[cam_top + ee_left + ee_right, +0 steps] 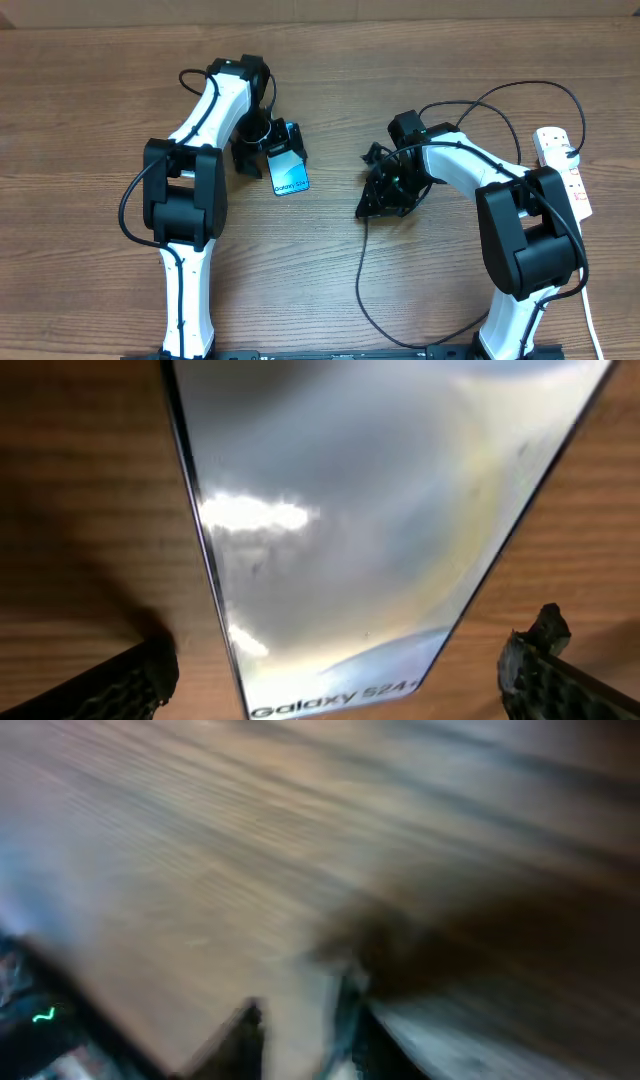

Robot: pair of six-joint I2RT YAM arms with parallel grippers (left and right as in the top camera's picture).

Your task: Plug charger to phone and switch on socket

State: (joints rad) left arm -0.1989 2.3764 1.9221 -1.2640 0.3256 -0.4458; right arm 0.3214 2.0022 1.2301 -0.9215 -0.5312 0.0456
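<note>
Phone [289, 177] sits on the wooden table [330, 60] on the left side, screen up and lit blue-white, right at the tip of the left gripper [272, 155]. In the left wrist view you look along its glossy face, with "Galaxy S24" readable at the bottom. The gripper's two black fingers [125, 680] stand one on each side of it — bare wood shows between each finger and the phone's dark edge, so the jaws are spread and straddle it without touching. You cannot tell from these views whether the phone lies flat or is tipped. The right gripper [375, 200] is over the table well to the right of the phone. The thin black charger cable [360, 270] runs out from under its tip and loops toward the near edge of the table. The connector tip is hidden and the right wrist view is smeared with blur — you cannot tell whether those jaws are clamped on the cable or slack. The socket [582, 195], a white power strip with red switches and a black plug in it, lies at the far right, well apart from the phone.
</note>
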